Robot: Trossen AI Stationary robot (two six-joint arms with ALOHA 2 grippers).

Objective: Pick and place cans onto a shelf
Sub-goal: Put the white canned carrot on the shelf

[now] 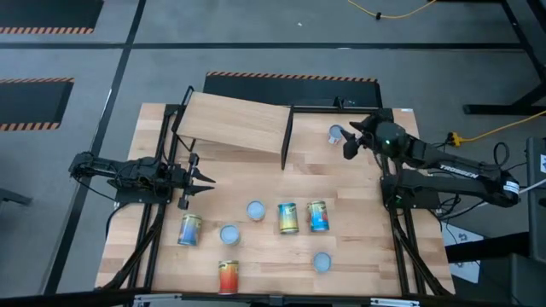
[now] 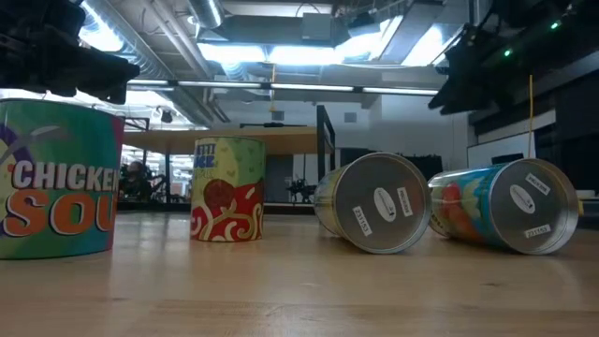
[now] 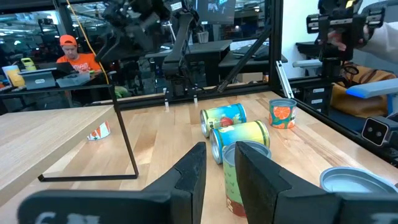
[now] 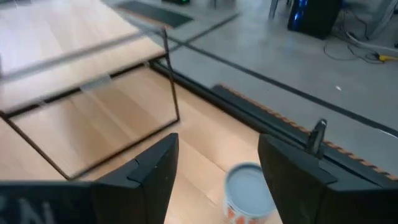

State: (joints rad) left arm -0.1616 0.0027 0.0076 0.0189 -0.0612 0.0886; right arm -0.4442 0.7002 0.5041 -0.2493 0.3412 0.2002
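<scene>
Hovering open and empty, right claw [image 4: 214, 174] above a can [image 4: 247, 190], seemingly clear of it

In the low view, the nearest can [image 2: 56, 178] is cut off by the picture's left edge, so its label reads only in part. In the left wrist view, the silvery top of another can [image 3: 357, 183] runs off the bottom corner, and the left gripper's fingers [image 3: 186, 180] hide part of an upright can [image 3: 242, 177]. The can [image 4: 249, 193] in the right wrist view is cut by the bottom edge, its label blurred.
</scene>
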